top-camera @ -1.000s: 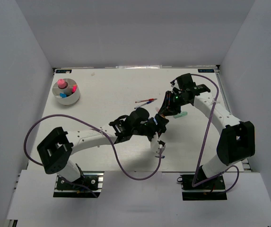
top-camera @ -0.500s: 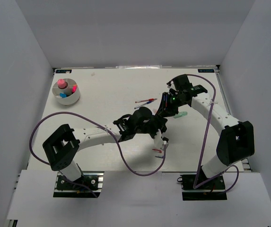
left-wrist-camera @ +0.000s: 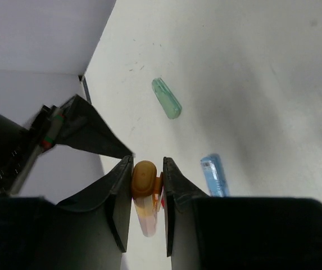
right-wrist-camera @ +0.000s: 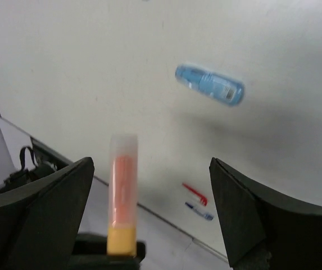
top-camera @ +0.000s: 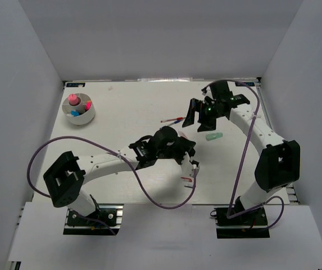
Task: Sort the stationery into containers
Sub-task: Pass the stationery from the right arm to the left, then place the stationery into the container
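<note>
Right gripper (top-camera: pixel 198 114) has sprung wide and backed off toward the far edge; a second ago it sat closed right against the left wrist. Left gripper (left-wrist-camera: pixel 147 173) went the other way, narrowing onto the short orange highlighter (left-wrist-camera: pixel 145 181) with a clear plastic cap. Reads as a handover, just completed.

Left jaws now pinch the orange highlighter by its coloured butt end, cap pointing away from the wrist. The right wrist view shows it (right-wrist-camera: pixel 121 191) standing free in the gap between the spread fingers, touching neither. So the right gripper is released and carrying nothing.

Why hand it over: my guess is reach. The low round white bowl (top-camera: pixel 89 117) with inner dividers sits at the far-left corner, on the left arm's side. The highlighter is held mid-table, right of centre, well apart from the bowl.

Still loose on the white table (top-camera: pixel 127 107):
- translucent mint marker (top-camera: pixel 213 136), lying flat just beside the right gripper
- translucent blue marker (left-wrist-camera: pixel 214 174), flat, near the left gripper's fingers
- red and blue thin pens (top-camera: pixel 172 120), side by side between the two arms

The bowl already holds a pink round-topped stick (top-camera: pixel 75 101) and some pink and blue pieces; which compartment each is in is too small to tell.

Next call: swing the left arm to the bowl. A butt-end pinch leaves a long free end, so slip is the risk.
</note>
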Controlling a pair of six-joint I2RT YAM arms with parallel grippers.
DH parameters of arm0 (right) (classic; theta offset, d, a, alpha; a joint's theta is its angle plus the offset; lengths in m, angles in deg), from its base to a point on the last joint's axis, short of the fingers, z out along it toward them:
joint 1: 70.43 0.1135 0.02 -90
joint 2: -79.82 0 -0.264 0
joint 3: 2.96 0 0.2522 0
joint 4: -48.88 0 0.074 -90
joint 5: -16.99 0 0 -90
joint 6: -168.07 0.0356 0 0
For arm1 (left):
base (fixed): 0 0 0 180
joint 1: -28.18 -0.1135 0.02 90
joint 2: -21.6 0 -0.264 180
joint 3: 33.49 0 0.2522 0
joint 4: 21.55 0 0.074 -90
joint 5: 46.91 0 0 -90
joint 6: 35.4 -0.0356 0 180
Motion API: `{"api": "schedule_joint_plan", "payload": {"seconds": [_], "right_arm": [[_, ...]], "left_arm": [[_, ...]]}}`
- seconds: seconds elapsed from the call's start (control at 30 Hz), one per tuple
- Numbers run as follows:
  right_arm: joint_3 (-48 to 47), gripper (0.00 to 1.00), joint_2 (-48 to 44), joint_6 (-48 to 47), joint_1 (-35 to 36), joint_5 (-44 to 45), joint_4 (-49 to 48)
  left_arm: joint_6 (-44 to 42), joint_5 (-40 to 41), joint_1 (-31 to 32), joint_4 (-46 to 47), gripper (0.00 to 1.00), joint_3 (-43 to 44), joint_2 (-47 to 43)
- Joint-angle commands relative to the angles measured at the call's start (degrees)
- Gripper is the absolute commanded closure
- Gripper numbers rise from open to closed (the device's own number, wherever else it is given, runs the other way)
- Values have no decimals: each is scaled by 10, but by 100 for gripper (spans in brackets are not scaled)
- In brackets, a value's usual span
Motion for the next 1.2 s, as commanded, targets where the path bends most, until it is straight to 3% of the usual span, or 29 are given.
{"api": "schedule_joint_plan", "payload": {"seconds": [0.0, 0.07, 0.1, 0.17, 0.23, 0.4, 0.53, 0.73, 0.97, 1.17], "right_arm": [[-80, 11, 24, -45, -39, 30, -10], [-132, 11, 40, -66, -67, 55, -6], [-147, 11, 59, -79, -90, 57, -3], [-181, 11, 74, -89, -129, 23, -4], [-197, 11, 94, -104, -169, 1, -5], [-217, 11, 122, -145, -217, -34, -2], [-208, 11, 121, -195, -239, -68, 12], [-174, 11, 115, -212, -250, -106, 15], [-139, 12, 108, -229, -249, -137, 11], [-132, 12, 109, -244, -249, -170, 14]], "left_arm": [[125, -10, 4, -40, 100, 27, -63], [215, 11, 4, -76, 100, 93, -59], [343, 33, -7, -88, 100, 126, -40], [460, 66, -31, -163, 100, 248, -10], [585, 94, -64, -202, 100, 317, 41], [781, 68, -244, -205, 100, 390, 82], [829, 64, -389, -170, 100, 392, 93], [801, 68, -541, -38, 100, 317, 49], [760, 48, -644, -28, 100, 338, 86], [709, 43, -676, -17, 100, 346, 121]]}}
